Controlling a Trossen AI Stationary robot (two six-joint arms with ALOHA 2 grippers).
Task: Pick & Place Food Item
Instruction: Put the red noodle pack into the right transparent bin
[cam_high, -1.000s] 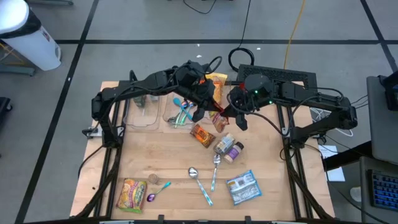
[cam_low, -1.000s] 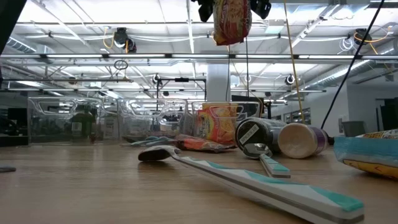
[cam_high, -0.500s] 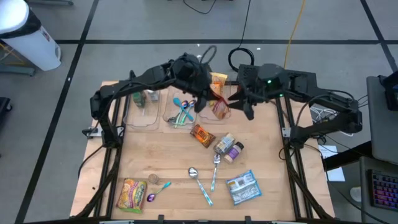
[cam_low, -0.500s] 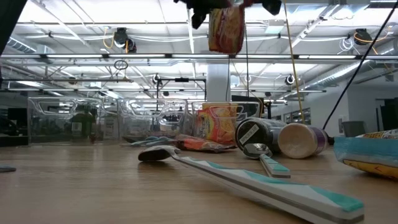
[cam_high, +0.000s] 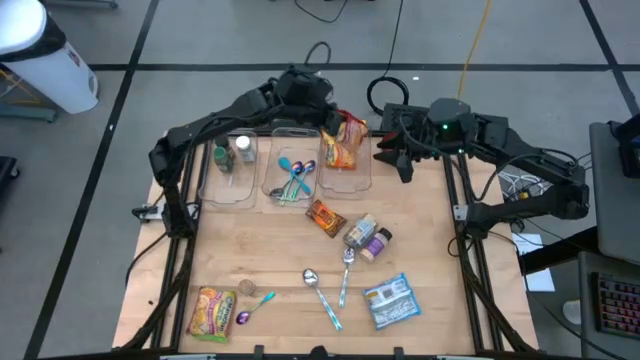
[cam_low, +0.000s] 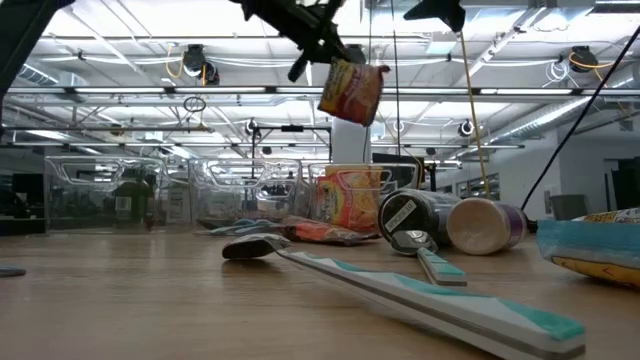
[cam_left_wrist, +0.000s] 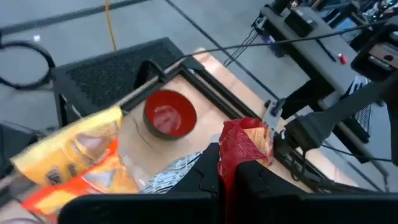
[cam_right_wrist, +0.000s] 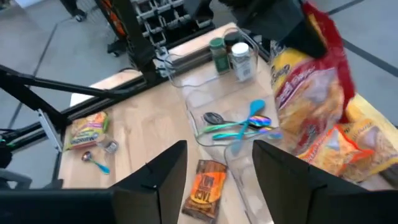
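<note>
high view: left end effector (cam_high: 327, 128) pinching snack bag (cam_high: 339, 146), hanging below.

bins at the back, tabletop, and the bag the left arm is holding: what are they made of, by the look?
Bins: clear rigid plastic, it seems; the contents show through the walls and the rims glint.
Tabletop: pale wood, likely plywood or butcher block; grain lines, matte.
Bag, pinched by the left gripper: printed plastic film, probably; glossy, crinkled, hangs limp.

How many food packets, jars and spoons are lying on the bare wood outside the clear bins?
Food packets: 3 (orange packet, yellow packet, blue-white packet)
Jars: 3
Spoons: 3
Total: 9
</note>
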